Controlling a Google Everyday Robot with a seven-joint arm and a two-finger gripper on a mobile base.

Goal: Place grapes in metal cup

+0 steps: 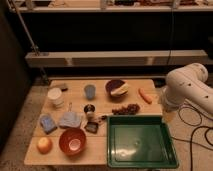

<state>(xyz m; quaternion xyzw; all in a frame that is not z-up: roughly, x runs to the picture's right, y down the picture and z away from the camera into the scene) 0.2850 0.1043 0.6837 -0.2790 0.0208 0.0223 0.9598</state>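
At the right edge of the frame, you are seeing the white arm (186, 86) curving down beside the wooden table (97, 150). Its gripper (168, 114) is hanging at the arm's lower end, just past the table's right side and above the upper right corner of the green tray (170, 150). The pincer is standing spread, and it is gripping nothing. The grapes (126, 108) are lying on the tabletop near the middle of the frame, just above the tray's top rim and left of the gripper, apart from it. The metal cup (90, 109) is standing upright to the left of the grapes, with bare wood between them. Above the cup you are seeing the blue-grey tumbler (90, 91), and further left the white cup (56, 96). A dark bowl (116, 88) with something pale in it is sitting above the grapes, and the carrot (145, 95) is lying up and to the right of them. In the lower left, a red bowl (72, 141) is sitting beside an orange fruit (44, 145), with a blue cloth (70, 119) above them.
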